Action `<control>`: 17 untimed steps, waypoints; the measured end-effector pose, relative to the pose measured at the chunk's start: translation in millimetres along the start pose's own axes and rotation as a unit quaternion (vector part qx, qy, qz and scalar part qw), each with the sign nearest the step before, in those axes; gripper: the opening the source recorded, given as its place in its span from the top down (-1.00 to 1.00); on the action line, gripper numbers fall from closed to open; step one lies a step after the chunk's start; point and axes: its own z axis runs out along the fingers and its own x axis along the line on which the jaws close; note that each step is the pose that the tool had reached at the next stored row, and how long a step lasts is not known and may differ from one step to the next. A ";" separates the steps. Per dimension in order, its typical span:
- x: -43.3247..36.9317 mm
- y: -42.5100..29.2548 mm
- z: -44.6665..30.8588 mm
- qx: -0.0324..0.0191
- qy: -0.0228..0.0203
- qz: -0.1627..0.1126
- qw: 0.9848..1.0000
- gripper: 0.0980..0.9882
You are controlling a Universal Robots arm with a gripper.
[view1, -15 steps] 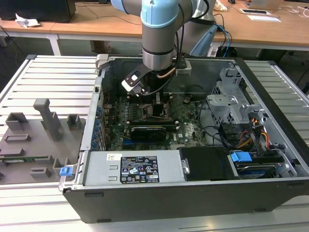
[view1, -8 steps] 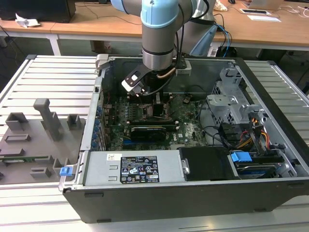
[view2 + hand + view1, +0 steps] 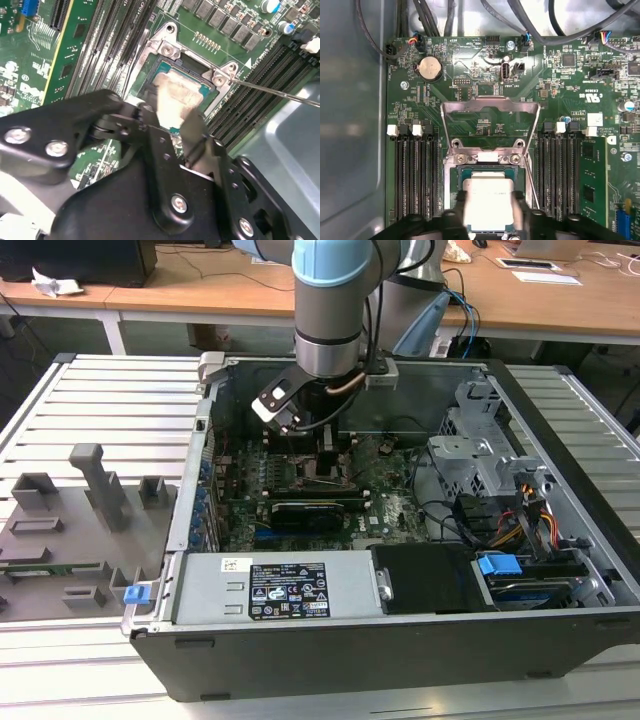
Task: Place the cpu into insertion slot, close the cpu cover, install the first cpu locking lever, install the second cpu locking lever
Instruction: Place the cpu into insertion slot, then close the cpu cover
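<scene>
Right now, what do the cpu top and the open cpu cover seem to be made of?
The cpu top looks like matte silver-grey metal: soft even glare. The cpu cover looks like thin stamped metal, probably steel: grey sheen, bent edges.

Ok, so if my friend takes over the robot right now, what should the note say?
The gripper is open around the cpu, not gripping it.
The cpu is at the insertion slot, either in it or just above; I cannot tell if it is seated.
The cpu cover is flipped up, open.
One thin locking lever lies loose beside the slot, not latched.
Done: the cpu is at the slot.
Left: the cover is not closed and the levers are not installed.
</scene>
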 end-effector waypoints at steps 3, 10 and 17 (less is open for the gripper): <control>0.1 0.3 -2.9 0.000 0.000 0.000 1.000 0.59; 0.2 0.5 -6.3 0.000 0.000 0.000 1.000 0.98; 0.1 0.6 -8.5 0.000 0.000 0.000 1.000 0.98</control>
